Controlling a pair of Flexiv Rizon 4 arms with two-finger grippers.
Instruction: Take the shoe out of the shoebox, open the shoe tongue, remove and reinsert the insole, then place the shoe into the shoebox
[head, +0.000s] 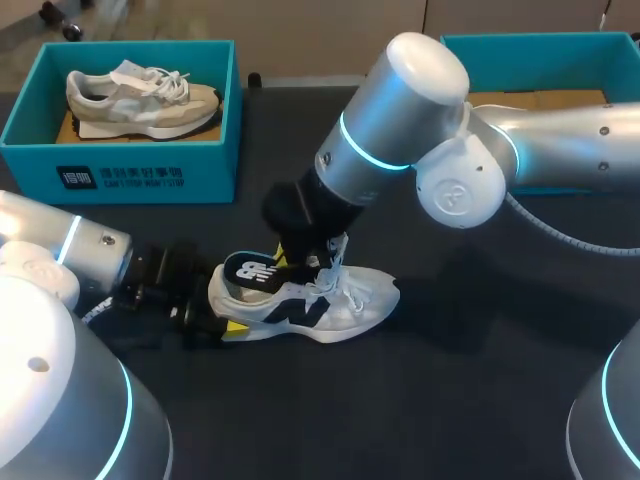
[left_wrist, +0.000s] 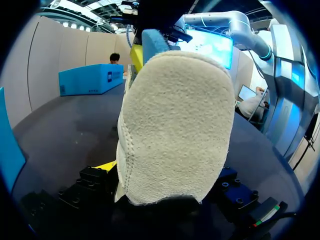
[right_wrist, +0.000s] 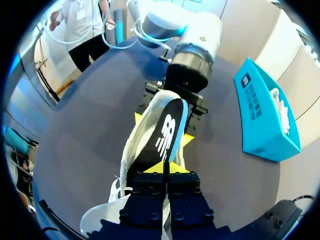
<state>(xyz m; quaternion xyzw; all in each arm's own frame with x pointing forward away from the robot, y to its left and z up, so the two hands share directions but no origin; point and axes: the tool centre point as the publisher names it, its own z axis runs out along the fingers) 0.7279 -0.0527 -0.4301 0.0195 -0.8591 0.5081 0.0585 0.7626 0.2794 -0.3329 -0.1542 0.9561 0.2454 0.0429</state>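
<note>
I am clenching my left tool on the heel of the white sneaker. The sneaker is lying on the counter, its long axis running from that tool toward my right side. My right tool is pinching the dark insole from above. The insole is standing partly out of the collar, so the right arm is better placed for the pull. One teal shoebox is holding a beige sneaker. The second shoebox is sitting behind my right arm, its inside mostly hidden.

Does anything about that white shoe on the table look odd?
Yes. Its dark insole sticks up out of the white shoe at the heel, half out instead of flat inside, pinched by the right end effector; the left end effector grips the heel.
</note>
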